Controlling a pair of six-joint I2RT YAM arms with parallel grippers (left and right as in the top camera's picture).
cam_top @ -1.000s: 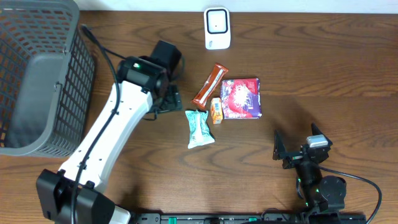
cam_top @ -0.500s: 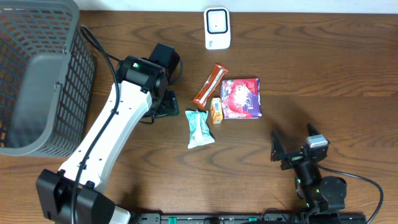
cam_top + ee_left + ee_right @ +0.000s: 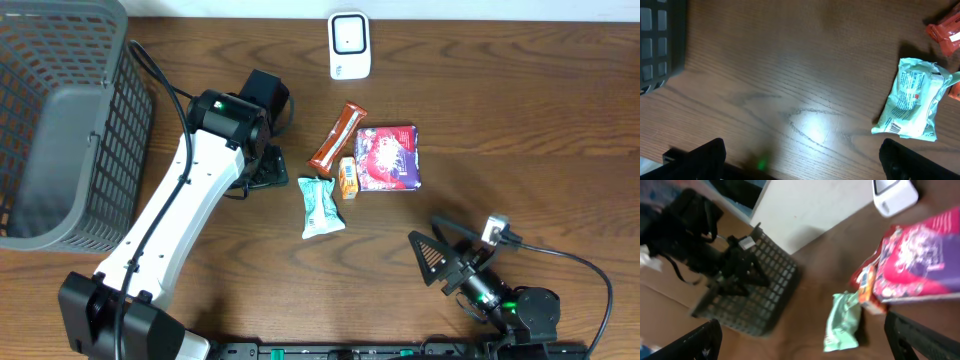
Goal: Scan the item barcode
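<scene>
Four items lie mid-table: a mint green packet (image 3: 320,205), a small orange pack (image 3: 347,177), a red-brown bar (image 3: 337,136) and a purple and red box (image 3: 387,157). The white scanner (image 3: 349,45) stands at the far edge. My left gripper (image 3: 262,168) hovers open just left of the green packet (image 3: 912,100), with nothing between its fingers; its midpoint (image 3: 805,167) is over bare wood. My right gripper (image 3: 462,248) stands open near the front edge, tilted toward the items. Its view is blurred and shows the green packet (image 3: 842,322), the box (image 3: 922,265) and the scanner (image 3: 895,192).
A grey mesh basket (image 3: 60,120) fills the far left corner; its wall (image 3: 660,45) shows at the left wrist view's top left. The left arm (image 3: 170,220) stretches diagonally across the left half. A cable (image 3: 580,270) trails from the right arm.
The right gripper has swung left and tipped over, its fingers now pointing toward the items. The left gripper shifted slightly left earlier and has since stayed still.
</scene>
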